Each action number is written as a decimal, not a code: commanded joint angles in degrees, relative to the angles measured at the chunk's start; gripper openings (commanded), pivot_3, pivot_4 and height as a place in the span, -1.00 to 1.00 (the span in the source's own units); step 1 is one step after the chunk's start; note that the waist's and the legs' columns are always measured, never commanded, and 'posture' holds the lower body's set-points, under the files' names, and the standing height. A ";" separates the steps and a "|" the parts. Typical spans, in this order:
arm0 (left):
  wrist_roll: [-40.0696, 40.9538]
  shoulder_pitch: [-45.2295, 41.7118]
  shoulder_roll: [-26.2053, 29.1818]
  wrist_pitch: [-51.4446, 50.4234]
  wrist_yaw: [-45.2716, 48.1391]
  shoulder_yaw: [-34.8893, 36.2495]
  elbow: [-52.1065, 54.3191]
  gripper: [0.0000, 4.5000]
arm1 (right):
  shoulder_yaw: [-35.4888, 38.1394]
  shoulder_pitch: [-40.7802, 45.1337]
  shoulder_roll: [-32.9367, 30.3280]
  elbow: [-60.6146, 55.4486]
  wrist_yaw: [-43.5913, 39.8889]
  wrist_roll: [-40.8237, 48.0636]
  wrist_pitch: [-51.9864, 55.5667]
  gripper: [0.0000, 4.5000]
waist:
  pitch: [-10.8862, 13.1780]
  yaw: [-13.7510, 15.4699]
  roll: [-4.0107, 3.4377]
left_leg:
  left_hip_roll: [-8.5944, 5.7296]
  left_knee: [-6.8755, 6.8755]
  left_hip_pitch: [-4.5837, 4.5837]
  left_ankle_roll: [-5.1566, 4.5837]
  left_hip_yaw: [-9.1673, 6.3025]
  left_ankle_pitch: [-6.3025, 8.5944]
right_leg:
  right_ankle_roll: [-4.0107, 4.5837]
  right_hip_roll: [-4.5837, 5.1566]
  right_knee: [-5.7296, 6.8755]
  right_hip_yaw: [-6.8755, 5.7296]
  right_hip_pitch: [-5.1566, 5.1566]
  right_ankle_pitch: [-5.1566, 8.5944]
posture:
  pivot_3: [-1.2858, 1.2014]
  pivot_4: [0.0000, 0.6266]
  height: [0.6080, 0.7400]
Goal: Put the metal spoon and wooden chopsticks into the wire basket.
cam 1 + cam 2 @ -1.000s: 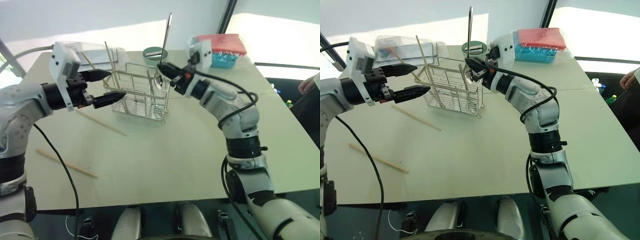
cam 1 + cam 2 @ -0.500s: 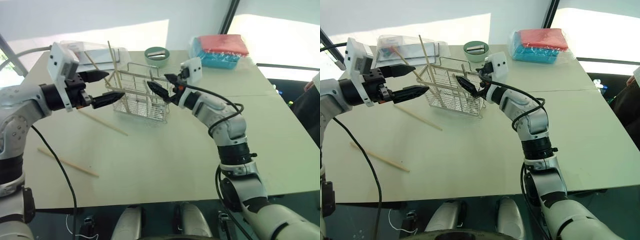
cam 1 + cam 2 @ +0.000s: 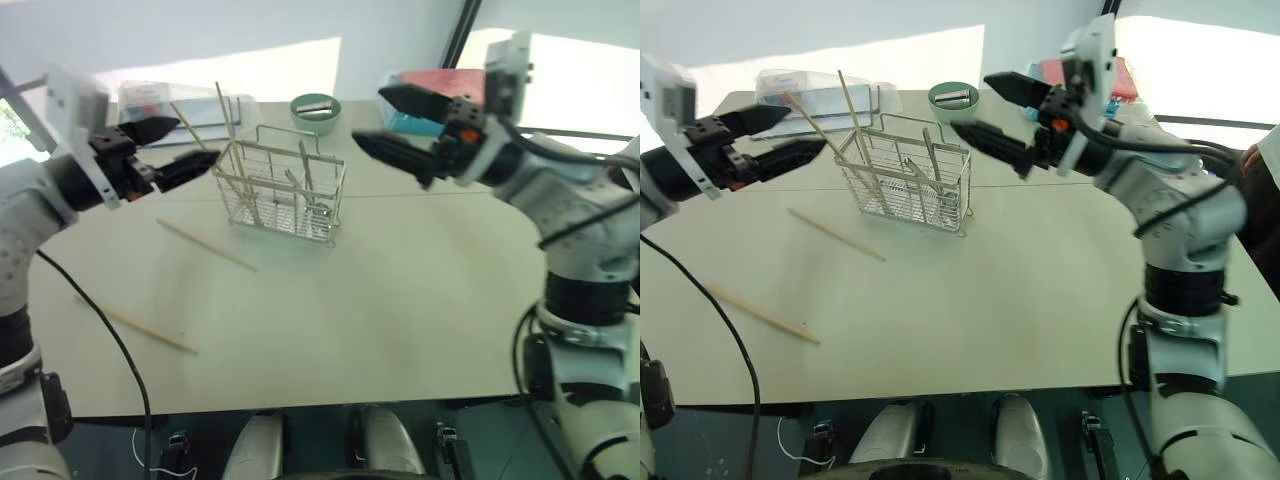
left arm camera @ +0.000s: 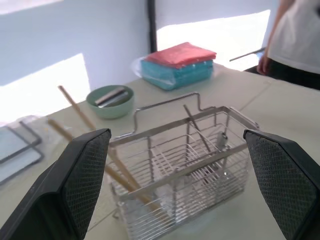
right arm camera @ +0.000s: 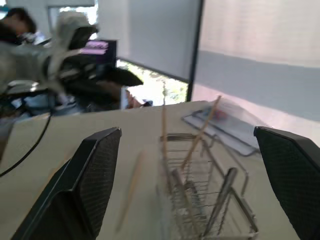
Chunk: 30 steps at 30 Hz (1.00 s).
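The right gripper (image 3: 990,110), fingers now spread and empty like the left gripper (image 3: 175,150), has dropped the metal spoon (image 4: 207,145) into the wire basket (image 3: 902,180) at upper centre, leaving two wooden chopsticks (image 3: 835,234) on the table at left.

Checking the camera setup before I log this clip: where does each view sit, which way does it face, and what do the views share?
Left and right eye views: on the head, facing forward and down over the table; both arms show, left gripper and right gripper open.
Left wrist view: on the left wrist, looking between its own fingers at the wire basket, with the green bowl behind it.
Right wrist view: on the right wrist, facing the basket from the opposite side; the left gripper shows beyond.
Shared: the basket with wooden chopsticks leaning in it.
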<state>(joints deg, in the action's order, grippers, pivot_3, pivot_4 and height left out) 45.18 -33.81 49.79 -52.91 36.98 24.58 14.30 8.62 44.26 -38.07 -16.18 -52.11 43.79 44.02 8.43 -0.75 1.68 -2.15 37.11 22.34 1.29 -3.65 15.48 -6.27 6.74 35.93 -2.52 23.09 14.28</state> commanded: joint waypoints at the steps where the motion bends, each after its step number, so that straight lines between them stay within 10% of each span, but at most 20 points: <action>1: 3.46 -1.91 -0.16 -5.18 -8.82 8.37 0.40 1.00 | 2.38 -3.96 -5.00 -4.18 -5.89 3.77 0.87 0.96 | 0.00 0.05 0.03 | 0.00 0.01 0.00 0.00 0.00 0.00 | 0.00 0.02 -0.04 0.00 -0.02 0.00 | 0.03 -0.52 -0.10; 11: -11.21 -14.30 -19.04 -38.40 -54.45 24.79 2.57 1.00 | -0.80 -16.07 -8.49 -8.51 -6.76 -1.87 -4.21 0.96 | -0.02 0.52 0.26 | -0.05 0.04 -0.22 0.02 -0.05 0.01 | -0.08 0.07 -0.11 -0.06 -0.33 -0.01 | 0.03 -0.52 -0.10; 18: -15.25 -7.41 -36.30 -39.59 -82.05 33.24 14.55 1.00 | -1.18 -15.72 -7.31 -10.36 -5.43 0.05 -3.85 0.96 | 0.06 0.69 0.55 | -0.03 0.02 -0.15 0.33 -0.01 -0.09 | -0.12 0.10 -0.28 0.00 -0.29 -0.04 | 0.03 -0.52 -0.10; 30: -7.96 -6.03 -33.89 -39.59 -91.58 32.90 3.71 1.00 | 0.67 -22.57 -11.47 -19.85 -6.23 6.18 0.34 0.96 | -0.01 3.21 0.76 | -0.08 0.05 -0.07 0.71 -0.25 0.03 | -0.13 0.10 -0.45 -0.22 -0.38 -0.06 | 0.03 -0.52 -0.10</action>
<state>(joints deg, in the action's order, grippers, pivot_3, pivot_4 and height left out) 35.86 -40.03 14.20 -92.06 -54.49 58.54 19.02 7.30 22.03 -48.60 -33.63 -58.54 47.92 44.14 8.42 2.46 2.43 -2.23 37.15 22.28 2.00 -3.91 15.51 -6.40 6.84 35.48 -2.74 22.72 14.22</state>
